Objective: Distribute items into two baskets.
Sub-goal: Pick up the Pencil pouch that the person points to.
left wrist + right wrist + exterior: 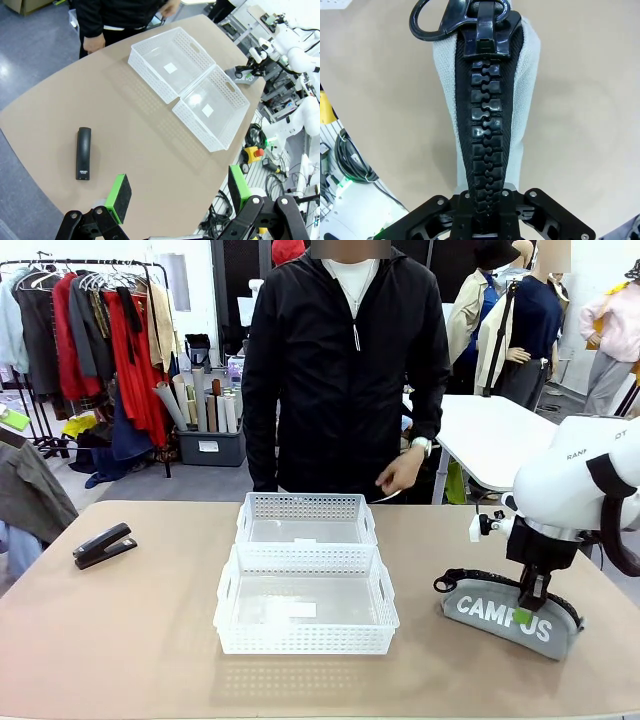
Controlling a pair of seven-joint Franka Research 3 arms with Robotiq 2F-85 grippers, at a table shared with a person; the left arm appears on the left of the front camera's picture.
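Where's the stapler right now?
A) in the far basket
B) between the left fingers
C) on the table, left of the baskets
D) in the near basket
C: the stapler lies on the bare table, left of the near basket and far basket, with nothing gripping it.

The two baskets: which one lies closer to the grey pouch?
The basket on the robot's side, farther from the person. The pouch lies level with it, off its right end; the other basket sits behind it, by the person's edge.
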